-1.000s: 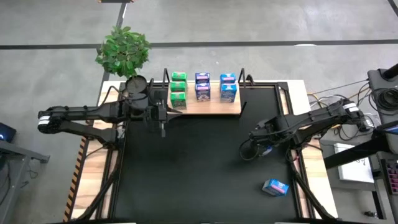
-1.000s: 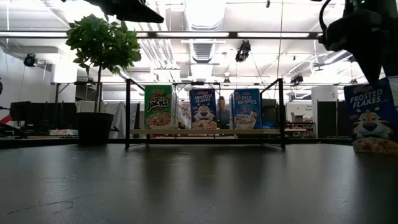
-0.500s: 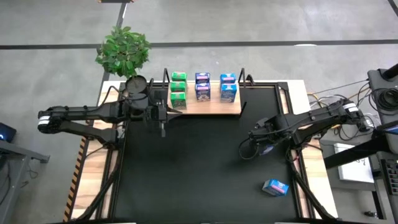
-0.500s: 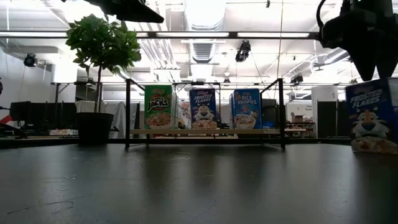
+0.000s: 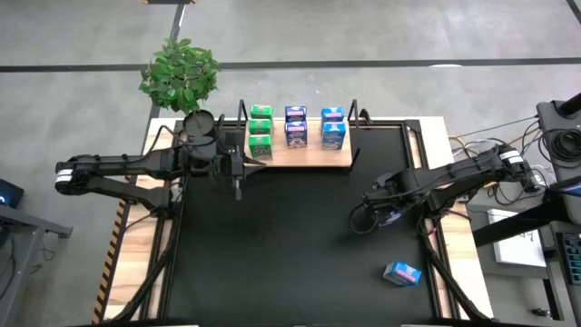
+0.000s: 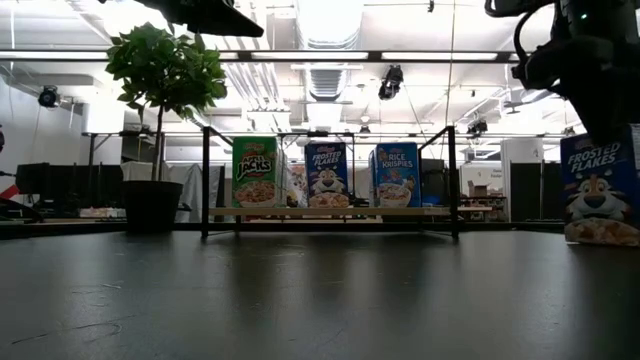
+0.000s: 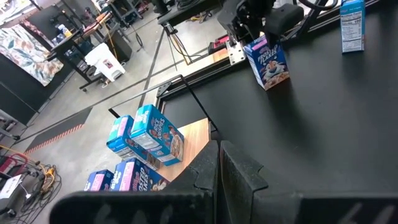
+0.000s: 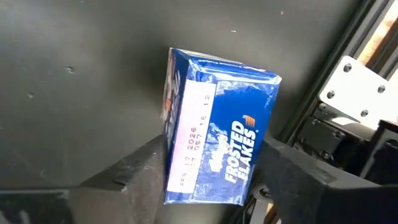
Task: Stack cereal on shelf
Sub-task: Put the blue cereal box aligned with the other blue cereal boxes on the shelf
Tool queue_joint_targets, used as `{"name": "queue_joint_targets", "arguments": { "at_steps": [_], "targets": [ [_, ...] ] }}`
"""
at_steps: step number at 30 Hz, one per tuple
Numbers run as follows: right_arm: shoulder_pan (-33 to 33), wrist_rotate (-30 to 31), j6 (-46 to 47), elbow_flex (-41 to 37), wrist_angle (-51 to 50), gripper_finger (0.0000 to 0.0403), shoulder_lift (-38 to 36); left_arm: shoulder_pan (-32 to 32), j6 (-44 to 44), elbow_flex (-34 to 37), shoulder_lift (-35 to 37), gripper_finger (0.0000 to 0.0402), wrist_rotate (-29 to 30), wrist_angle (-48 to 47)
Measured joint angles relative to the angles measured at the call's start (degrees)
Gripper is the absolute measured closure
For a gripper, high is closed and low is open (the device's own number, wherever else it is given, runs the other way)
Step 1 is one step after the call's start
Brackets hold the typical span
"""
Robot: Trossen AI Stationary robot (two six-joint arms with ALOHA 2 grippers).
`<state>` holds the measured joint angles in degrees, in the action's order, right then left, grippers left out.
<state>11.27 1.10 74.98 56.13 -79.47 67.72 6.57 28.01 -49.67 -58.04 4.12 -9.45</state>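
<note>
Shelf (image 5: 300, 154) mostly stocked; two cartons left.
Your right gripper (image 8: 214, 171) closes on Frosted Flakes box (image 8: 214, 152); another box (image 5: 402, 272) lies farther from shelf; left gripper (image 7: 219, 163) pinched empty beside it.

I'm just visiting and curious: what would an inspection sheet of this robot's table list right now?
Surface: black table, bare in the middle.
Job's things: seven cartons on the shelf; Frosted Flakes carton at the right gripper; spare blue carton lying near the front right.
Clutter: potted plant at the back left corner.
Grippers: right gripper closing on the Frosted Flakes carton; left gripper waits, shut, beside the shelf.
Cables: wires right of the table.
Surroundings: concrete floor, ceiling lights.
</note>
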Motion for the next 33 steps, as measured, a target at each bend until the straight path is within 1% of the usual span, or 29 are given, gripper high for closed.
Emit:
{"name": "queue_joint_targets", "arguments": {
  "at_steps": [5,9,15,17,21,23,29,33],
  "targets": [
    [0.0,0.0,0.0,-0.2,0.8,0.0208,0.0,0.0,0.0,0.0,0.0,0.04,0.0,0.0],
    [0.0,0.0,-0.1,-0.2,1.0,0.0236,0.0,0.0,0.0,0.0,0.0,0.04,0.0,0.0],
    [0.0,0.6,-1.7,1.6,1.1,0.0248,0.0,0.0,0.0,0.0,0.0,0.04,0.0,0.0],
    [-0.1,2.2,-2.9,3.2,1.3,0.0246,0.0,0.0,0.5,0.0,0.0,0.04,0.0,0.0],
    [-0.6,7.6,-8.1,6.5,5.1,0.0245,0.0,0.0,2.3,1.1,0.0,0.04,-0.1,1.2],
    [-1.4,9.1,-11.2,8.0,8.1,0.0247,0.2,0.1,2.9,1.7,0.0,0.04,-0.1,2.4],
    [-6.3,9.7,-24.7,13.3,15.6,0.0251,3.8,1.0,3.1,2.8,0.2,0.04,-0.3,5.1],
    [-10.3,9.7,-36.0,18.5,16.5,0.0252,9.0,2.3,3.1,4.3,1.0,0.04,-0.2,7.2]
  ]
}}
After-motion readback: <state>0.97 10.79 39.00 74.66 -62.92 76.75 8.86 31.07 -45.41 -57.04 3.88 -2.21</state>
